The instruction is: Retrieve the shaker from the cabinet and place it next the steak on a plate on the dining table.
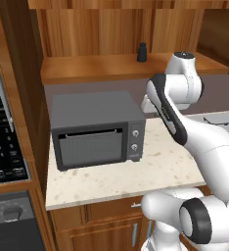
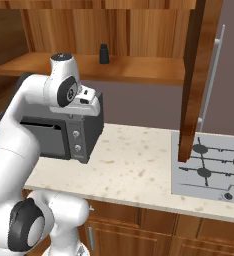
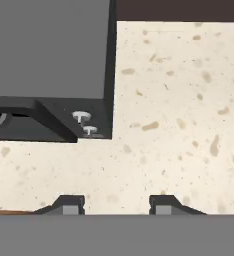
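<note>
There is 1 shaker (image 1: pixel 142 52), black and upright, 1 dark grey toaster oven (image 1: pixel 98 128) with 2 knobs (image 1: pixel 134 139) on its front, and 1 stovetop (image 2: pixel 211 170) with black burners. The shaker stands alone on the flat shelf of the cabinet (image 1: pixel 111 67), near the back panel and toward the shelf's right half in the left base view. Below the shelf runs a beige speckled stone counter (image 2: pixel 134 170) over wooden drawer fronts with metal handles; the oven sits at the counter's left end, the stovetop is set in at its right. Warm brown streaked wood lines the walls. The hand (image 3: pixel 116 205) points down at the counter just beside the oven's front right corner, its 2 fingertips set well apart and pinching nothing. The shaker is well above and behind the hand, apart from it.
</note>
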You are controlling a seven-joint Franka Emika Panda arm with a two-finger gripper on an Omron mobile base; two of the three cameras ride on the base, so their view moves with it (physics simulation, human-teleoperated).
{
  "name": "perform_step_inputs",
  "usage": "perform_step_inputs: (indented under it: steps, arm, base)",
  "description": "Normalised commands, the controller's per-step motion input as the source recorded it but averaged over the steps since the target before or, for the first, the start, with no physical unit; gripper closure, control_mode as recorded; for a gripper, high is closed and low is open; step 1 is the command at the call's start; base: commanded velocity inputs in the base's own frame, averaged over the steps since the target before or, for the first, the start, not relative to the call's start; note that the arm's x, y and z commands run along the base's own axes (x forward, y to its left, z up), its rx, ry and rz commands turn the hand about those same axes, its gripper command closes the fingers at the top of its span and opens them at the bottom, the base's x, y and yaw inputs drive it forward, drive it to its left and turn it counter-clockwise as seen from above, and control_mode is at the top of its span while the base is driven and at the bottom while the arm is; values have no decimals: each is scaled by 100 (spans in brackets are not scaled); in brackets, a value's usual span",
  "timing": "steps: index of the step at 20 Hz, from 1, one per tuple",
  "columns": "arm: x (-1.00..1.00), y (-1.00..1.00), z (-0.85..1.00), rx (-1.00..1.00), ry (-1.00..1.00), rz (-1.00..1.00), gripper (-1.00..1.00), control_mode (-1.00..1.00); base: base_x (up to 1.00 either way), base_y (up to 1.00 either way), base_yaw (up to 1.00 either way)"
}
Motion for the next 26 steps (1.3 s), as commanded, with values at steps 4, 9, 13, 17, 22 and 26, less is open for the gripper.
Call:
perform_step_inputs:
  steps: [4,9,13,17,22,26]
  arm:
    - [-31,0,0,0,-4,0,-100,-100]
    - [-69,0,2,0,-20,0,-100,-100]
    - [-51,0,42,0,-17,0,-100,-100]
    - [-26,0,60,-1,-29,0,-100,-100]
    - [-10,0,67,-3,-31,0,-100,-100]
    - [0,-4,61,-2,-25,0,-100,-100]
  base:
    - [0,0,0]
    - [0,0,0]
    - [0,0,0]
    - [0,0,0]
    - [0,0,0]
    - [0,0,0]
